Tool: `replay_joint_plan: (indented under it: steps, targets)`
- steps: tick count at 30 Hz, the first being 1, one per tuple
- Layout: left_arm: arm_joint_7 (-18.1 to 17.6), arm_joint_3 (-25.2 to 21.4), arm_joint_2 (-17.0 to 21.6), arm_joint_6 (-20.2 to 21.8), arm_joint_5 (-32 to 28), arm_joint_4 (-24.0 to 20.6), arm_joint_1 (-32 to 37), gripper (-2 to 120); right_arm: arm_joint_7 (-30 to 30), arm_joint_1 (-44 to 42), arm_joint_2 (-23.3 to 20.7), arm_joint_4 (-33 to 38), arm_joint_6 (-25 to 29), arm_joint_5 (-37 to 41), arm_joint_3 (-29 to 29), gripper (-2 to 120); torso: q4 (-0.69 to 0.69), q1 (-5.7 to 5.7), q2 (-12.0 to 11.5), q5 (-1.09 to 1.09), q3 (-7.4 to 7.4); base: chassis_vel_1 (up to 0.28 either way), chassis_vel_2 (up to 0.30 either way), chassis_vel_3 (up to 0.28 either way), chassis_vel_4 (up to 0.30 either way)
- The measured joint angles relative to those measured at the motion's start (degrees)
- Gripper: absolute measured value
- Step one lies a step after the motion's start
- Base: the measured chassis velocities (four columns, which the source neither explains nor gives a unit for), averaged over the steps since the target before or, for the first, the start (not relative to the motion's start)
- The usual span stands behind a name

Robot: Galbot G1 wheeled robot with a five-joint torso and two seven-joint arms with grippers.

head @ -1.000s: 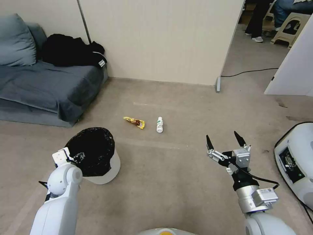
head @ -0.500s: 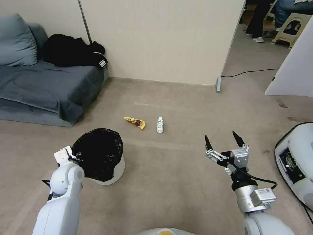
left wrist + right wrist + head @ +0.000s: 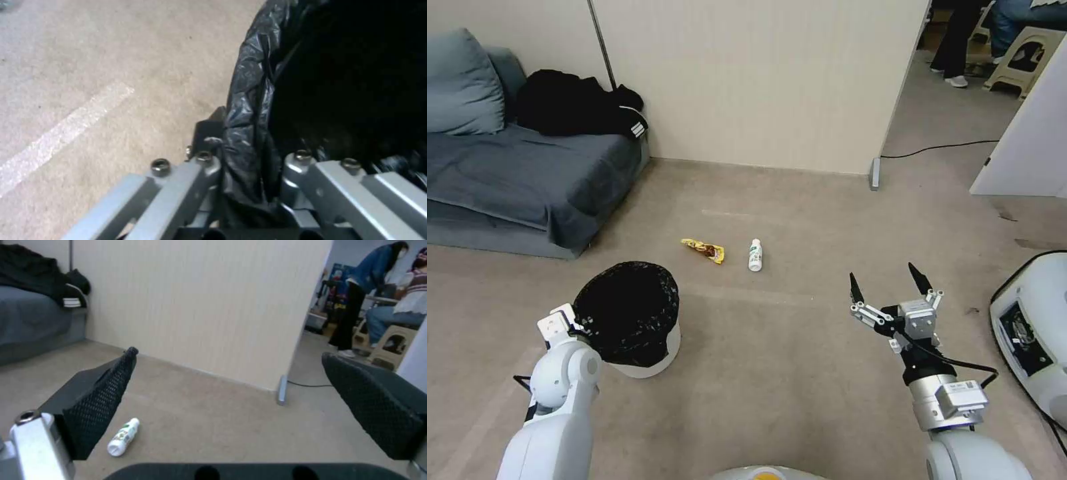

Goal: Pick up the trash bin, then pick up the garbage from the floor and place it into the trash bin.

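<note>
- The trash bin (image 3: 630, 320), a small white bucket with a crinkly black bag folded over its rim, sits low on the robot's left, over the beige carpet (image 3: 774, 373).
- The left gripper (image 3: 579, 325) is at the near rim of the bin; in the left wrist view its metal fingers (image 3: 195, 170) stand one outside and one inside the rim, clamped on the bag-covered edge (image 3: 249, 133).
- From the head view I cannot tell whether the bin's base touches the floor or hangs just above it.
- The right gripper (image 3: 890, 288) hovers over bare carpet on the robot's right, well apart from the bin, its two black-tipped fingers (image 3: 855, 289) spread wide with nothing between them.
- In the right wrist view the same mesh-textured pads (image 3: 100, 400) stand far apart, framing the floor and the wall ahead.
- A small white plastic bottle (image 3: 754, 255) with a green label lies on its side on the carpet ahead, between the two arms and beyond them.
- A yellow snack wrapper (image 3: 704, 250) lies flat just beside the bottle, on its left, not touching it.
- A grey sofa (image 3: 514, 180) stands at far left against the wall, with a heap of black clothing (image 3: 577, 113) on its seat.
- A beige partition wall (image 3: 760, 80) runs behind the litter, and a white machine (image 3: 1034, 333) sits at the right edge.
</note>
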Motion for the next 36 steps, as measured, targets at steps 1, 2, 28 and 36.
replay_joint_plan:
  steps: [1,2,28,36]
  targets:
    - [-0.26,0.09,-0.08,0.04,-0.23,-1.25,0.53,8,0.55,0.20,0.00,0.06,-0.04,0.09,-0.04,100,-0.01,0.00,0.00,-0.02,0.00,0.000,0.000,0.000,0.000]
    - [-0.37,0.16,-0.12,0.06,-0.48,-2.39,1.02,6,1.16,0.39,0.00,0.06,0.02,0.22,-0.08,100,-0.02,0.00,-0.01,-0.04,0.01,0.000,0.000,0.000,0.000]
    - [5.49,4.33,-0.86,-6.31,17.62,-33.71,18.55,3,7.44,2.37,-4.61,-0.25,3.94,9.54,-3.00,100,0.00,0.00,-0.01,0.10,-0.01,0.000,0.000,0.000,0.000]
    - [9.38,4.45,-4.82,-14.11,24.47,-33.44,23.99,3,5.69,1.81,-3.17,-1.12,5.05,8.07,-4.42,100,0.00,0.00,-0.01,0.10,-0.01,0.000,0.000,0.000,0.000]
